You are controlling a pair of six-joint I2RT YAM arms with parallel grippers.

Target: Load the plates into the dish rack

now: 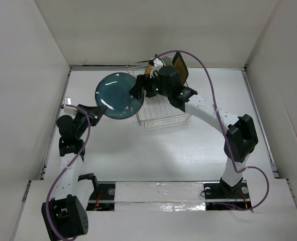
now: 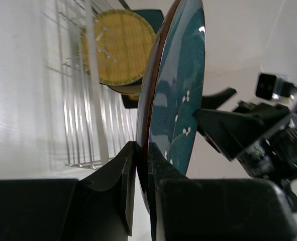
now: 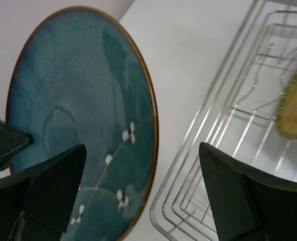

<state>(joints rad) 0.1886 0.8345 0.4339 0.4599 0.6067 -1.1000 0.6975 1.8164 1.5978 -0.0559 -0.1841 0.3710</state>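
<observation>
My left gripper [image 1: 94, 111] is shut on the lower rim of the dark teal round plate [image 1: 119, 95] and holds it nearly flat, lifted, left of the dish rack [image 1: 163, 122]. In the left wrist view the fingers [image 2: 130, 165] pinch the plate [image 2: 176, 85]. My right gripper [image 1: 139, 91] is open at the plate's right edge. In the right wrist view the gripper [image 3: 142, 150] straddles the plate's [image 3: 83, 115] rim, without touching. The yellow woven-look plate [image 1: 150, 69] and the amber square plate [image 1: 180, 64] stand at the rack's far end. The other plates are not clearly visible.
The rack's [image 3: 228, 125] near tines are bare wire. The yellow plate [image 2: 119, 47] stands upright in the rack [image 2: 83, 125], with a dark plate [image 2: 149, 17] behind it. White walls enclose the table on three sides. The right arm [image 1: 208, 113] reaches over the rack.
</observation>
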